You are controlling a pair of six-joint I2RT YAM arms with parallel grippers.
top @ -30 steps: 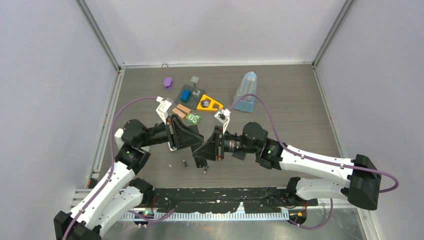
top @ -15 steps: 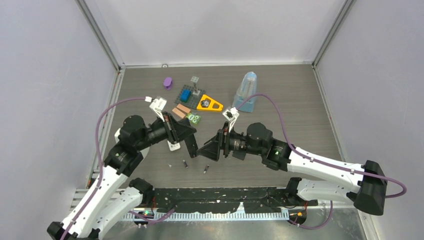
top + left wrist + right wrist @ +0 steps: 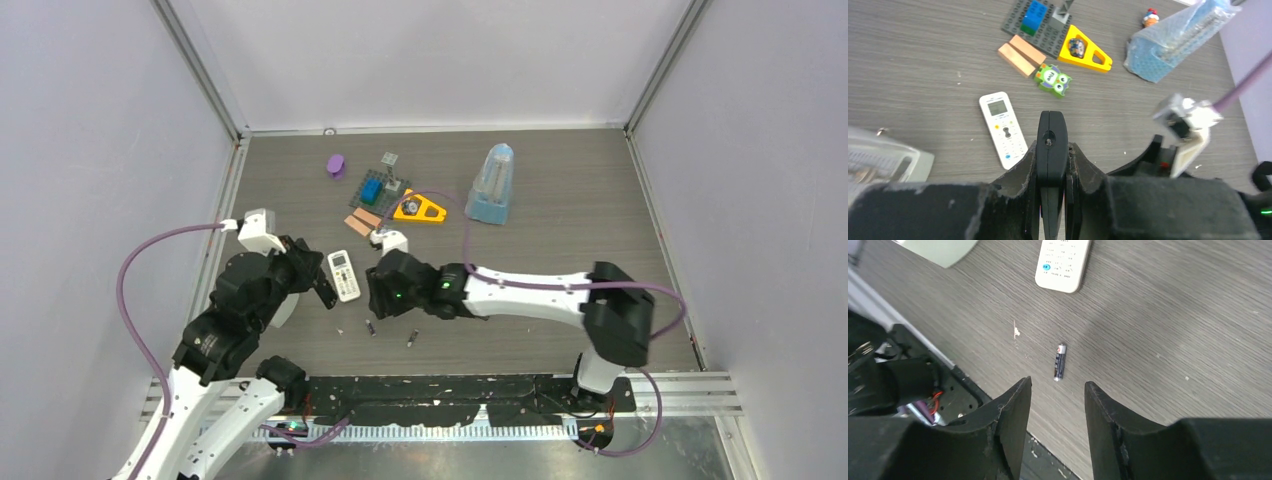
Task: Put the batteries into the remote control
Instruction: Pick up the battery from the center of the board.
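Note:
The white remote control [image 3: 343, 275] lies face up on the table, with its screen at the far end; it also shows in the left wrist view [image 3: 1002, 128] and its near end shows in the right wrist view [image 3: 1063, 265]. Two batteries [image 3: 370, 327] [image 3: 411, 341] lie near the front edge. My left gripper [image 3: 322, 286] [image 3: 1052, 150] is left of the remote and shut on a flat black strip [image 3: 1051, 127], seen edge-on. My right gripper [image 3: 383, 305] [image 3: 1058, 390] is open and empty, with one battery [image 3: 1059, 361] just ahead of its fingertips.
At the back are a purple piece [image 3: 336, 165], a grey brick plate [image 3: 380, 187], a yellow triangle [image 3: 420, 208], tan blocks [image 3: 362, 220] and a blue bagged object [image 3: 492, 183]. A green owl brick [image 3: 1053, 81] sits beyond the remote. The black front rail [image 3: 963, 390] is close.
The left gripper has drawn away from the remote, which now lies uncovered on the table. The left arm has pulled back to the left. The right arm has folded round, its gripper now over the near batteries.

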